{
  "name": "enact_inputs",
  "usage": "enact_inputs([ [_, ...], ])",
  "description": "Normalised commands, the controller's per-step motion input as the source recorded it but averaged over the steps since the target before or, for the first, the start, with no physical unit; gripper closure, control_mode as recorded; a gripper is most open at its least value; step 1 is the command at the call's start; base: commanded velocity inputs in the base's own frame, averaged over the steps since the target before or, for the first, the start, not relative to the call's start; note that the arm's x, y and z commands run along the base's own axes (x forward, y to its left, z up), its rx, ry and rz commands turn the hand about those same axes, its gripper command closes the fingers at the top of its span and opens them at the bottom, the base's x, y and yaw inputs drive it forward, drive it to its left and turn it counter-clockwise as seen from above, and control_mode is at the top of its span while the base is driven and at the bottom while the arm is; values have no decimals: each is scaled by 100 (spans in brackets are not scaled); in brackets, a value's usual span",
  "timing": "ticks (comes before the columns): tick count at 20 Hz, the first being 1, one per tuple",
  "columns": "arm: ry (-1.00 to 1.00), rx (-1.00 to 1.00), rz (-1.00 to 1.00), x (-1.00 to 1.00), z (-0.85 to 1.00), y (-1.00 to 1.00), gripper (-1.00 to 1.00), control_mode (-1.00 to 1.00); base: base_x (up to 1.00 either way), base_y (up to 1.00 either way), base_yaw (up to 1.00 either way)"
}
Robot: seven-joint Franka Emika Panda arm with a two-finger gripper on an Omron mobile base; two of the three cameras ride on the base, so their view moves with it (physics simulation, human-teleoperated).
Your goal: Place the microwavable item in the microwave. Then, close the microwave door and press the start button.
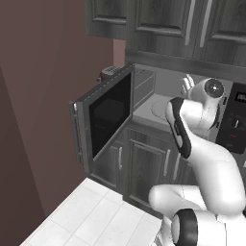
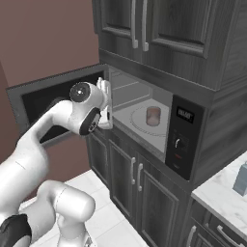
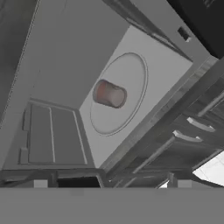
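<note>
One small brownish-pink cup [image 2: 153, 116] stands upright on the round pale turntable plate [image 2: 139, 121] inside the microwave [image 2: 144, 103], roughly at the plate's middle and well back from the front opening. Seen from the hand camera, the cup [image 3: 109, 93] sits on the plate [image 3: 131, 74] with the grey cavity walls around it. The microwave door [image 1: 108, 115] hangs swung wide open to the left of the cavity, its dark glass window facing the room. The gripper [image 2: 105, 103] hovers out in front of the microwave's opening, jaws spread wide and holding nothing. To the right of the cavity is the black control panel [image 2: 182, 135] with its display. Beyond the microwave, on the pale counter, stands a light blue carton [image 2: 240, 178].
</note>
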Motion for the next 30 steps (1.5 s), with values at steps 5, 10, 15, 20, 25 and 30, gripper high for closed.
enact_inputs([
  [5,3,-26,6,-85,68,0,-100,-100,0,0,0],
  [10,14,-30,6,-85,39,4,-100,-100,0,0,0],
  [15,20,-36,10,-75,5,28,-100,-100,0,0,0],
  [20,20,-38,24,-53,0,62,-100,-100,0,0,0],
  [25,8,-37,32,-37,0,74,-100,-100,0,0,0],
  [30,0,-35,24,-36,0,80,-100,-100,0,0,0],
])
